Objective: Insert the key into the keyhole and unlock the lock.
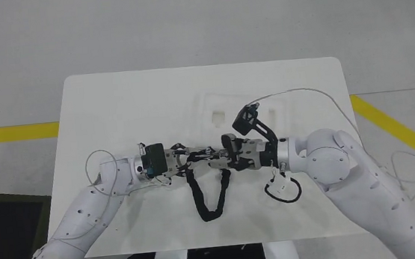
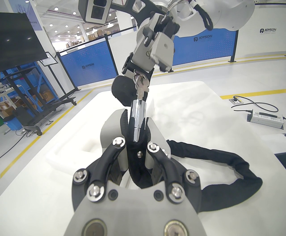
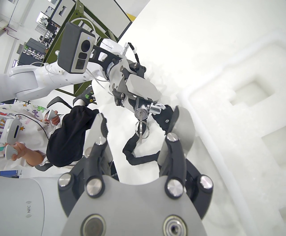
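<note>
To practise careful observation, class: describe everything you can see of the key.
The key is silvery metal, with a flat textured head carrying a split ring. Its blade is in the end of the chrome lock cylinder, which the left tool grips. The open right tool flanks the head; contact cannot be told.

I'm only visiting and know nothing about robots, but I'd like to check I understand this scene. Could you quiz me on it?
1. True or false: the key sits in the keyhole of the lock.
2. Fill in: the fingers of the right tool are ___ (open or shut).
3. Which tool grips the lock? A left tool; B right tool; C neither.

Key: 1 true; 2 open; 3 A.
</note>
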### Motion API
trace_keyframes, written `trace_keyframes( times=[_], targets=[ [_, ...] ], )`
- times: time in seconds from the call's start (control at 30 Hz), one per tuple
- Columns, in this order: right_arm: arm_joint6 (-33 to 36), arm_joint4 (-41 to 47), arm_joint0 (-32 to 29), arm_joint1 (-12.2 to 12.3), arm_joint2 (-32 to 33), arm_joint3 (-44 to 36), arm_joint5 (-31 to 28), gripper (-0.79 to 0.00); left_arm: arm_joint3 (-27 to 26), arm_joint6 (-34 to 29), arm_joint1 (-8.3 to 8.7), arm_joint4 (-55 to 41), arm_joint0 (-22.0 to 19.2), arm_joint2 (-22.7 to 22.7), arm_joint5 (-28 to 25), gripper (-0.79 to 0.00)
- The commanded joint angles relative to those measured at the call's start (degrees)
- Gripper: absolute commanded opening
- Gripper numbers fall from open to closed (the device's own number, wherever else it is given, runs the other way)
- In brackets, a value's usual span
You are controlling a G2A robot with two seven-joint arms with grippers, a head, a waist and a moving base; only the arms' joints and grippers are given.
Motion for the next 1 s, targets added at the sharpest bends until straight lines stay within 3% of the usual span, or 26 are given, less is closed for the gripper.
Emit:
trace_keyframes(
  times=[0.0, 0.07, 0.27, 0.33, 0.37, 0.4, 0.97],
  targets=[
    [-0.12, -0.06, -0.88, 0.29, 1.45, -0.66, -0.24, -0.058, 0.00, 0.00, 0.00, 0.00, 0.00, 0.00, 0.00, -0.785],
    [-0.29, -0.31, -2.31, 0.69, 3.24, -1.59, -0.60, -0.114, 0.00, 0.00, 0.00, 0.00, 0.00, 0.00, 0.00, -0.785],
    [0.00, -0.59, -7.12, 1.85, 8.38, -4.73, -1.67, -0.449, 0.00, 0.00, 0.00, 0.00, 0.00, 0.00, 0.00, -0.785],
    [0.28, -0.45, -8.39, 2.14, 9.70, -5.18, -2.20, -0.613, 0.00, 0.00, 0.00, 0.00, 0.00, 0.00, 0.00, -0.785],
    [0.33, -0.35, -8.89, 2.26, 10.26, -5.32, -2.43, -0.742, 0.00, 0.00, 0.00, 0.00, 0.00, 0.00, 0.00, -0.785],
    [0.43, -0.22, -9.32, 2.36, 10.74, -5.35, -2.58, -0.785, 0.00, 0.00, 0.00, 0.00, 0.00, 0.00, 0.00, -0.785],
    [1.05, 1.11, -7.60, 2.15, 9.31, -3.51, -3.68, -0.785, -3.20, -4.64, 0.21, -2.14, 1.78, -0.65, 0.00, -0.785]
  ],
)
